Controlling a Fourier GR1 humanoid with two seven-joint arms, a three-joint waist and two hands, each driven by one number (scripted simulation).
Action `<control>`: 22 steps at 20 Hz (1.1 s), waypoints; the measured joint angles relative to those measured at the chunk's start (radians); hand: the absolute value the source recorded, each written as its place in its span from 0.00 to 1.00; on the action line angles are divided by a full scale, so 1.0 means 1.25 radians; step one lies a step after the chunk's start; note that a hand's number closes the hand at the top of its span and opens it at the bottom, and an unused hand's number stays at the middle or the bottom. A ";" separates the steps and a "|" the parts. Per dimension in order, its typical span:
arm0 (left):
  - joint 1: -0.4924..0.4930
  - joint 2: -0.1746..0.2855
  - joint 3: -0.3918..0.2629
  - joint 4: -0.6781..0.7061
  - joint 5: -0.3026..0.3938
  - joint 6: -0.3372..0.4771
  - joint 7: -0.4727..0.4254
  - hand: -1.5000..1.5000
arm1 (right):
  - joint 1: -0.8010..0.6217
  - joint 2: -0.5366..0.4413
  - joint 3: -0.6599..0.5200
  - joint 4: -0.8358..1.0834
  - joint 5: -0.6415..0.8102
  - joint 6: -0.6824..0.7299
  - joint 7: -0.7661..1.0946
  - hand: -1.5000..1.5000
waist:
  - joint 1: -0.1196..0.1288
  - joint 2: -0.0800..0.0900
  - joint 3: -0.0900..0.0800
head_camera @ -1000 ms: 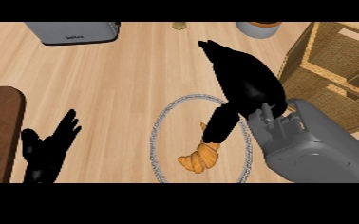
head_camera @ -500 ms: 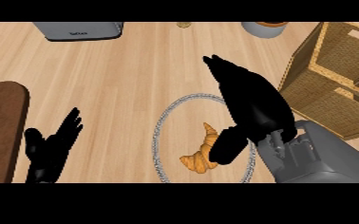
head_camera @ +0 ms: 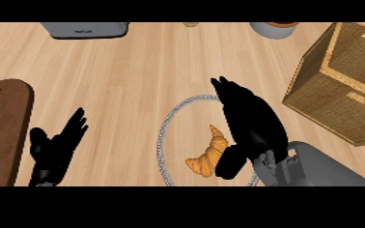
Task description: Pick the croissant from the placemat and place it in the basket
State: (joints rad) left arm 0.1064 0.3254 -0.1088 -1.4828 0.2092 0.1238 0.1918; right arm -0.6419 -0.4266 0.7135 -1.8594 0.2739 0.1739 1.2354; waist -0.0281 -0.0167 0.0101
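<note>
The golden croissant (head_camera: 209, 153) lies on the round placemat, whose grey rim (head_camera: 165, 130) rings it on the wooden counter. My right hand (head_camera: 251, 121) is stretched over the placemat's right half, fingers straight and pointing away from me. Its thumb (head_camera: 231, 162) hangs down against the croissant's right side, and the palm hides part of the placemat. The wicker basket (head_camera: 332, 79) stands at the right edge, apart from the hand. My left hand (head_camera: 55, 146) rests open at the lower left, holding nothing.
A dark wooden board (head_camera: 13, 123) lies along the left edge. At the back stand a grey appliance (head_camera: 85, 29) on the left, a small object (head_camera: 190, 24) in the middle and a grey pot (head_camera: 276, 28) on the right.
My right hand has drawn back toward the lower edge, its fingertips now over the placemat's far rim. More of the croissant shows; it has hardly moved. The left hand stays put.
</note>
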 measured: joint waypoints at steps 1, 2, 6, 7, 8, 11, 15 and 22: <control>-0.001 0.005 0.006 0.004 0.003 -0.004 0.001 0.50 | 0.011 0.002 0.004 -0.005 0.004 -0.002 0.001 0.00 | 0.000 0.000 0.000; -0.001 0.001 0.004 0.003 0.000 -0.002 0.001 0.50 | 0.022 0.003 0.007 -0.009 0.011 -0.003 0.001 0.00 | 0.001 0.000 0.001; -0.004 0.000 0.004 0.002 -0.004 -0.004 -0.001 0.50 | 0.059 0.035 0.035 0.005 0.064 -0.019 -0.003 0.00 | 0.007 0.001 0.001; -0.004 0.000 0.004 -0.001 -0.004 -0.005 0.002 0.50 | 0.071 0.039 0.040 0.004 0.077 -0.023 -0.004 0.00 | 0.008 0.001 0.001; -0.004 0.000 0.005 0.004 -0.004 -0.007 -0.002 0.50 | 0.081 0.038 0.037 0.005 0.085 -0.025 -0.009 0.00 | 0.008 0.002 0.001; -0.007 -0.001 0.004 0.000 -0.009 -0.006 0.008 0.50 | 0.111 0.045 0.045 0.019 0.121 -0.032 -0.032 0.00 | 0.011 0.003 0.001; -0.005 -0.008 -0.001 -0.009 -0.017 0.000 0.012 0.50 | 0.142 0.055 0.040 0.032 0.157 -0.038 -0.047 0.00 | 0.014 0.003 0.001; -0.009 -0.014 0.003 -0.001 -0.022 -0.005 0.011 0.50 | 0.176 0.099 0.032 0.064 0.218 -0.047 -0.068 0.00 | 0.017 0.004 0.002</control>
State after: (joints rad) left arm 0.0952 0.3085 -0.1055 -1.4844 0.1819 0.1178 0.2061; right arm -0.4215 -0.3026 0.7536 -1.7794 0.5463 0.1151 1.1507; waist -0.0071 -0.0115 0.0129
